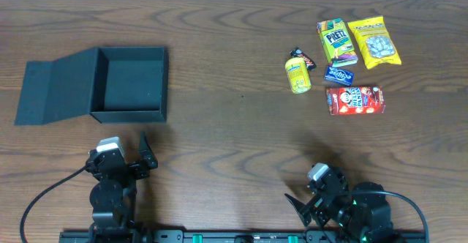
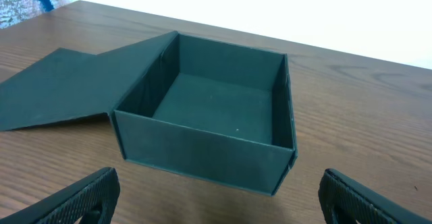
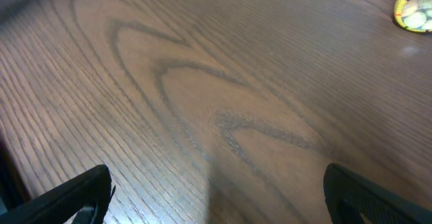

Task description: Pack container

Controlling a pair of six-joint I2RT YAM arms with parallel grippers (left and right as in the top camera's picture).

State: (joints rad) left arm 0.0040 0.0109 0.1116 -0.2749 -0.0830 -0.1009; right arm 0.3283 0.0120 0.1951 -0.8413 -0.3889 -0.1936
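The container sits on the left half of the bench, toward the far side. It is a dark, square, shallow box, open at the top, with its bare floor showing. Its lid flap is folded out to the left, hinged along the box's left wall and lying on the wood. The left gripper is at the near edge, just in front of the container and apart from it. In the left wrist view the box's near wall fills the middle, while the two jaws stand far apart at the lower corners, wide and holding nothing. The right gripper is at the near edge on the right half, well apart from the container. Its jaws are likewise spread wide, with only wood grain between them. The snacks are grouped on the far right of the bench, well apart from the box. A green Pretz box lies beside a yellow bag. A small dark wrapper touches the top of a yellow packet. A small blue packet lies just right of that, and a red box is nearest the right arm. The right wrist view catches a scrap of yellow packaging in its upper right corner.
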